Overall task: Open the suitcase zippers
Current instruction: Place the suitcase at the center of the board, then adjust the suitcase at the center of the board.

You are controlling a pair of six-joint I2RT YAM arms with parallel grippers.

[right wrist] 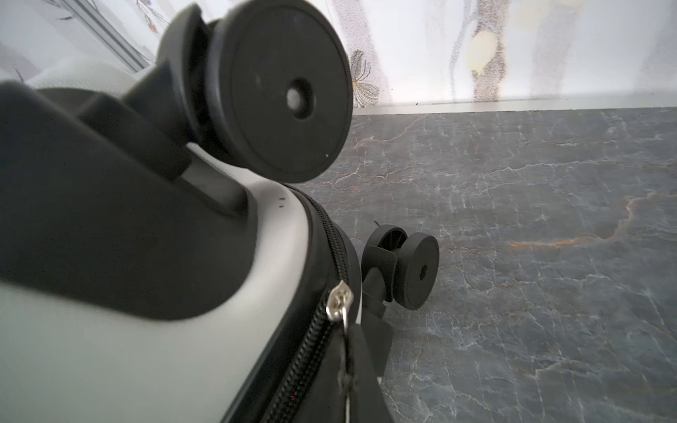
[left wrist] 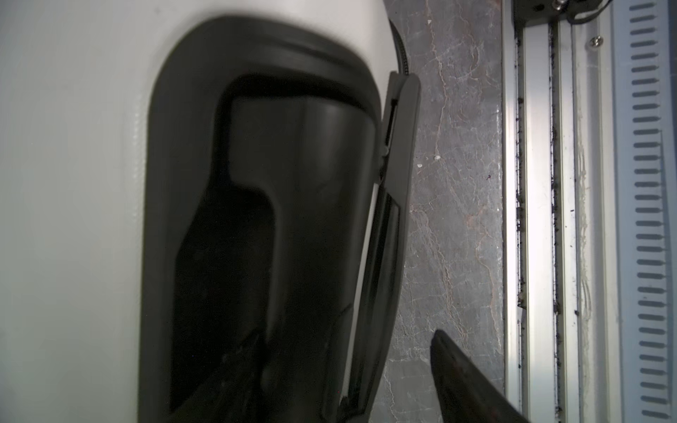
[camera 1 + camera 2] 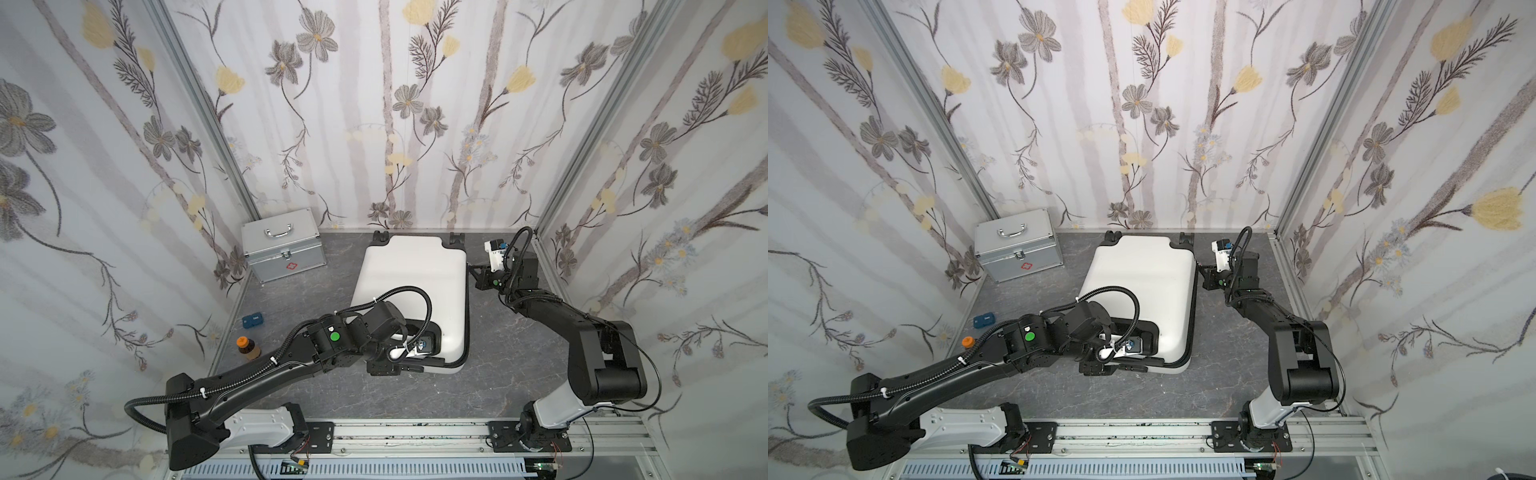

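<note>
The black left arm (image 3: 249, 374) stretches across the near edge of the grey marble-patterned surface (image 3: 498, 374), and its left tool (image 3: 409, 365) stands open at the near end of the small white hard-shell suitcase (image 3: 411, 282): in the left wrist view one finger (image 2: 461, 370) hangs over bare surface, clear of the black handle recess (image 2: 256, 219). To the left of that tool stand a brown bottle with an orange cap (image 3: 248, 348) and, just beyond it, a small blue box (image 3: 253, 321). The suitcase lies flat between the two tools, its black wheels (image 3: 456, 239) at the far end. Along its right side runs the black zipper track (image 1: 311, 351); the right tool (image 3: 473, 271) sits against it near the far corner, closed on the black pull tab (image 1: 347, 351) hanging from the silver slider (image 1: 339, 301). Far to the left of this tool, in the back corner, sits a silver metal case with a red cross (image 3: 284, 249)
</note>
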